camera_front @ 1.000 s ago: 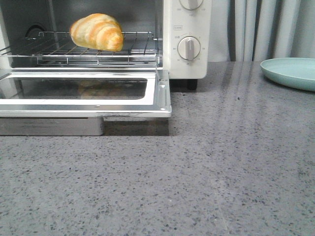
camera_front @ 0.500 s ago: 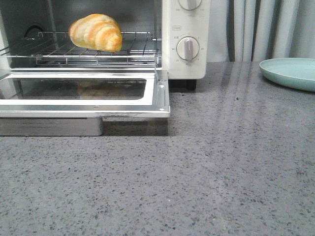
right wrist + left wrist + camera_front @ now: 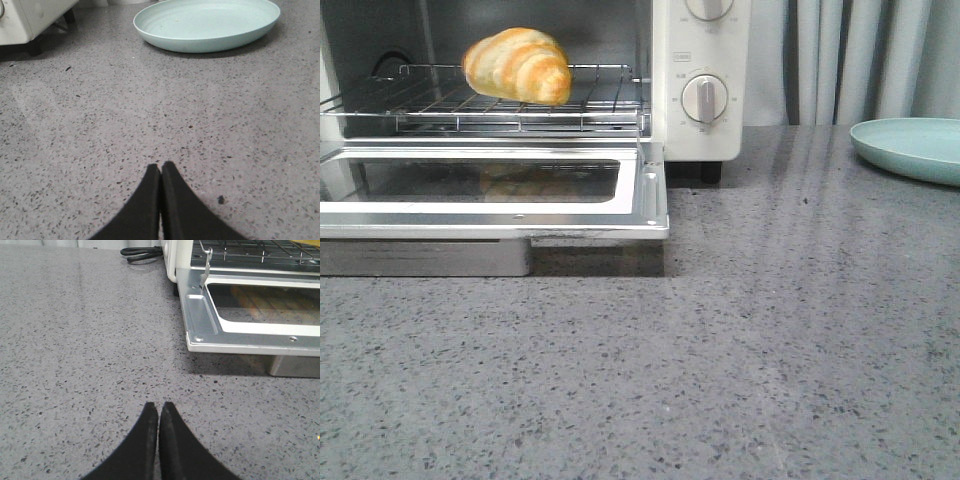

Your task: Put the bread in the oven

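**Operator:** Golden-yellow bread [image 3: 517, 65] is seen on the wire rack [image 3: 610, 100] inside the oven [image 3: 695, 120], near the middle of the cavity. What has changed over the last second?

**Inspector:** Almost nothing is registered. The bread is found at the same place on the rack as a second ago and half a second ago; only a slight shift of the whole front view is noted. The door [image 3: 650, 195] is still folded down flat, and no arm is shown in the front view in any of the three pictures. The placing step is therefore judged complete; the door is judged the only item that may remain.

**Operator:** How are the grippers set, from left to right?

**Inspector:** The left gripper [image 3: 158, 412] is closed, its fingertips pressed together with nothing between them, low over the grey speckled table [image 3: 75, 340], near the front left corner of the door. The bread is well apart from it, up on the rack. The right gripper [image 3: 160, 172] is likewise closed and empty, facing the pale green plate [image 3: 207, 25] beyond the oven's right side, also well apart from the bread.
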`<action>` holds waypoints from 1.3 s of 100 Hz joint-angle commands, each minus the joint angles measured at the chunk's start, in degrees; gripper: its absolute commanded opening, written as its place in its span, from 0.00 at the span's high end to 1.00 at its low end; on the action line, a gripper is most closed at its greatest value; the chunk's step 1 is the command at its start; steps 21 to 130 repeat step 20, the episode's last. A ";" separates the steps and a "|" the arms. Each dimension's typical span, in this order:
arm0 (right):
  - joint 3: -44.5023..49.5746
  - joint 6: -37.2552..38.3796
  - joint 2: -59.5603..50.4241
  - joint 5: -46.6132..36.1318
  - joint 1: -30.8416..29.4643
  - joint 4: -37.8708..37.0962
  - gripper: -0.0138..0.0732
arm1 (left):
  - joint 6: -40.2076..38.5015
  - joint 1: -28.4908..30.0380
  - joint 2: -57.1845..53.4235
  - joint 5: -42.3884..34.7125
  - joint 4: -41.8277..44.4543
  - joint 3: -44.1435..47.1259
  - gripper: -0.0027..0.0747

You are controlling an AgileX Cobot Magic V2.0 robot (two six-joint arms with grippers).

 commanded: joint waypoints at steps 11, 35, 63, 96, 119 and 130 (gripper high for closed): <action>0.62 0.11 -1.30 -1.74 -0.29 0.05 0.90 | -0.44 0.11 -1.69 -3.07 -0.37 1.38 0.99; 0.62 0.11 -1.30 -1.74 -0.29 0.05 0.90 | -0.44 0.11 -1.69 -3.07 -0.37 1.38 0.99; 0.62 0.11 -1.30 -1.74 -0.29 0.05 0.90 | -0.44 0.11 -1.69 -3.07 -0.37 1.38 0.99; 0.62 0.11 -1.30 -1.74 -0.29 0.05 0.90 | -0.44 0.11 -1.69 -3.07 -0.37 1.38 0.99; 0.62 0.11 -1.30 -1.74 -0.29 0.05 0.90 | -0.44 0.11 -1.69 -3.07 -0.37 1.38 0.99; 0.62 0.11 -1.30 -1.74 -0.29 0.05 0.90 | -0.44 0.11 -1.69 -3.07 -0.37 1.38 0.99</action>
